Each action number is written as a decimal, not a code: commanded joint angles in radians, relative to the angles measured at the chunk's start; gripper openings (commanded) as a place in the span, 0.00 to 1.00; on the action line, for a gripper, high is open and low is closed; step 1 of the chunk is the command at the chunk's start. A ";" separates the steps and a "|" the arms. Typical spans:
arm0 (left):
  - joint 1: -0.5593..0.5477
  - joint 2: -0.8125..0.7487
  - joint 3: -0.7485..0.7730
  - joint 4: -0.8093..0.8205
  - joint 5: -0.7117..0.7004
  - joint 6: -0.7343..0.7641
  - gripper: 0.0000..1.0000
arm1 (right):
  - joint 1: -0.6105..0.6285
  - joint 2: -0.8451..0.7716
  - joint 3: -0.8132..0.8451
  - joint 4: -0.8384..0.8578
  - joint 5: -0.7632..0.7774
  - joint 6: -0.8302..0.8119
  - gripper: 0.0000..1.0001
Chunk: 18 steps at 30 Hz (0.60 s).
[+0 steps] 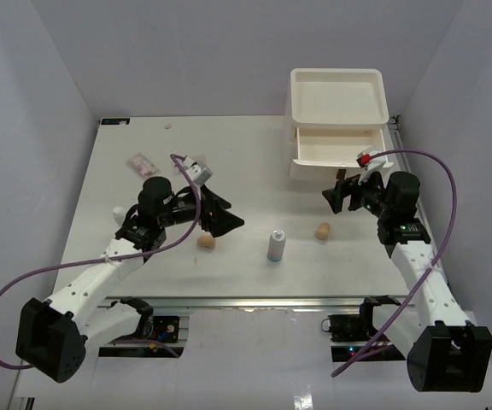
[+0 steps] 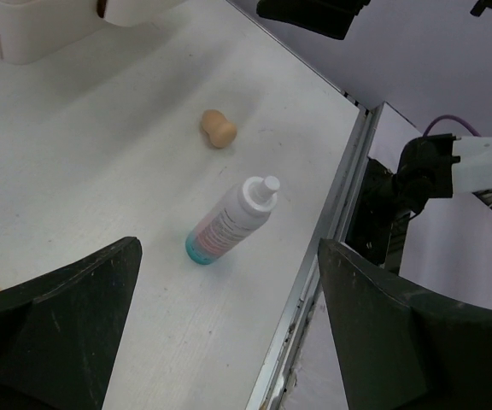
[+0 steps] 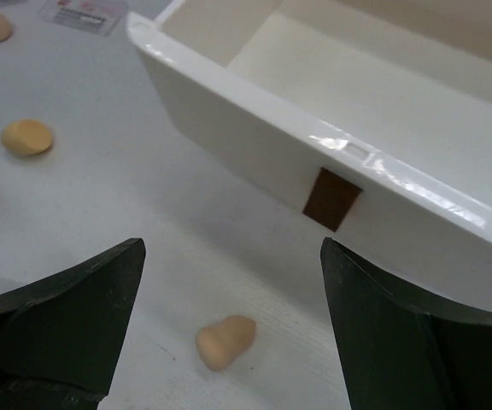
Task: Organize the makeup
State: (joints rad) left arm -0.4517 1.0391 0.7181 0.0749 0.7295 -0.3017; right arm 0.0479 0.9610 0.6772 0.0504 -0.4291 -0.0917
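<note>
**Drawer open, sponge next**

Right pincer [image 1: 340, 197] hangs wide open and empty, just before the drawer [image 1: 323, 167]. The nearest sponge [image 1: 322, 231] lies on the bench [image 1: 254, 162] just in front of that drawer, with the bottle [image 1: 276, 246] standing beyond it. Come straight down, squeeze softly, then lift over the drawer's front wall. Left pincer [image 1: 225, 214], spread too, hovers well away from the drawer.

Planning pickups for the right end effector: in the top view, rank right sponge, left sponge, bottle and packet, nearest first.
1. Right sponge, beside the right end effector.
2. Bottle, centre.
3. Left sponge, left-centre.
4. Packet, far left.
</note>
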 commanded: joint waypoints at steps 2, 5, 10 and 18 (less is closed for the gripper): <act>-0.146 -0.043 -0.062 0.049 -0.121 0.087 0.93 | -0.014 -0.051 -0.017 -0.119 -0.394 -0.236 0.90; -0.221 -0.045 -0.108 0.100 -0.217 0.083 0.89 | -0.029 -0.062 -0.024 -0.151 -0.493 -0.317 0.90; -0.334 -0.026 -0.220 0.284 -0.434 -0.041 0.88 | -0.032 -0.074 -0.034 -0.217 -0.643 -0.423 0.90; -0.529 0.162 -0.349 0.626 -0.644 0.125 0.85 | -0.036 -0.102 -0.038 -0.280 -0.718 -0.514 0.90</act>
State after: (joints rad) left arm -0.8889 1.1174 0.3819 0.4748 0.2472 -0.2953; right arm 0.0189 0.8820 0.6392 -0.1902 -1.0613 -0.5314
